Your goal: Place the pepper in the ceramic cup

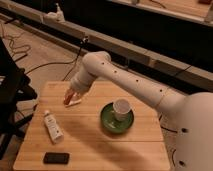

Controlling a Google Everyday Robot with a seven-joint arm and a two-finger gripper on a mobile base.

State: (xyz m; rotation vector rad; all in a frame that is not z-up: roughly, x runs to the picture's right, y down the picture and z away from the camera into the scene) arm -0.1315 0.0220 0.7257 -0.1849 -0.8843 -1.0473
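Fingers: the gripper has its fingers closed on the pepper; the orange-red tip sticks out to the left of them; a pale bit shows just beneath, too blurred to say what it is
Pepper: held at the gripper's tip over the far-left part of the worktop, not far from the far-left corner; it seems clear of the wood, though the gap is hard to judge
Ceramic cup: the ceramic cup stands upright inside the green dish, right of the worktop's middle, well apart from the gripper; its mouth is open and faces up
White tube: the white tube lies flat near the left edge, slanted, cap towards the far edge; it sits between the gripper and the near-left corner
Dark flat object: a dark flat object lies by the near edge, close to the near-left corner
In the way: bare wood lies between the gripper and the dish
Arm: the white arm comes in from the right side, passes above the far edge behind the dish, bends at a rounded joint and slopes down-left to the gripper
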